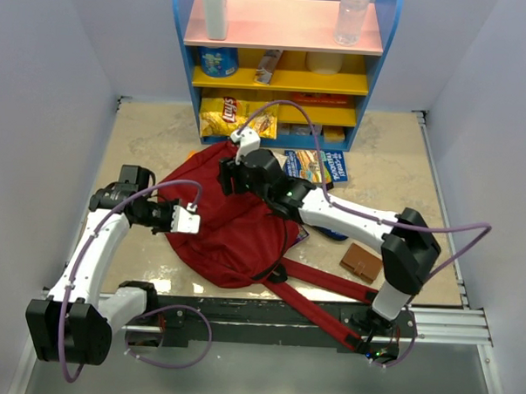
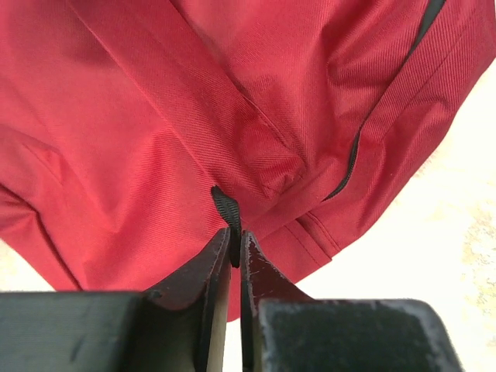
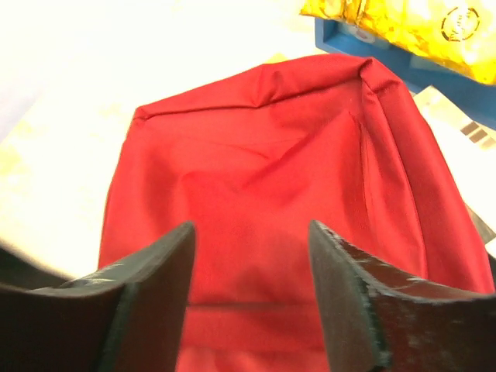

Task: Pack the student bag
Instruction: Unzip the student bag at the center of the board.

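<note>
The student bag (image 1: 235, 231) is a large dark-red backpack lying flat mid-table, its red shoulder straps (image 1: 321, 297) trailing toward the front right. My left gripper (image 1: 196, 220) is at the bag's left edge; in the left wrist view it (image 2: 235, 239) is shut on a short black webbing loop (image 2: 226, 209) sewn to the bag's red fabric (image 2: 155, 116). My right gripper (image 1: 232, 176) hovers over the bag's far end; in the right wrist view it (image 3: 252, 232) is open and empty just above the red fabric (image 3: 263, 147).
A blue-covered book (image 1: 321, 165) lies behind the right arm and a brown wallet-like case (image 1: 361, 261) lies at the right. A blue and yellow shelf (image 1: 286, 76) with a yellow chip bag (image 1: 227, 117) stands at the back; the chip bag also shows in the right wrist view (image 3: 411, 27).
</note>
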`<action>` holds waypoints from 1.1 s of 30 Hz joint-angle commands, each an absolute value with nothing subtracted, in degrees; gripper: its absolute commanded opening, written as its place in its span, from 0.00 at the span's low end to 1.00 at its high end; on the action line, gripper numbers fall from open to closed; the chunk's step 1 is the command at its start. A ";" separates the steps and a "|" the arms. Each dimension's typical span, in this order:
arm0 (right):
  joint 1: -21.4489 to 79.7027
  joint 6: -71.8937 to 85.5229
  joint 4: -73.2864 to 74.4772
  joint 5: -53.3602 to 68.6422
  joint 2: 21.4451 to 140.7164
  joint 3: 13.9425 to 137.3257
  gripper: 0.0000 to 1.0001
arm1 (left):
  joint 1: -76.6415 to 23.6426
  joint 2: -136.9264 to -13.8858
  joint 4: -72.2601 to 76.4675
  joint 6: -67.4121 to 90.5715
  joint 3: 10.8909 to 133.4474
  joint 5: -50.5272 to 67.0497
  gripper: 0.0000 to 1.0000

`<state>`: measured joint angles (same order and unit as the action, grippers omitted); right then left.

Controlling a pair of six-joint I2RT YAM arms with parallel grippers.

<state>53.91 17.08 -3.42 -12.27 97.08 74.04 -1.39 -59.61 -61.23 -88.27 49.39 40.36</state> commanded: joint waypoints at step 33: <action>65.91 24.86 2.82 -27.86 98.62 62.06 0.28 | -14.68 -65.90 -26.29 -47.48 50.71 43.07 0.39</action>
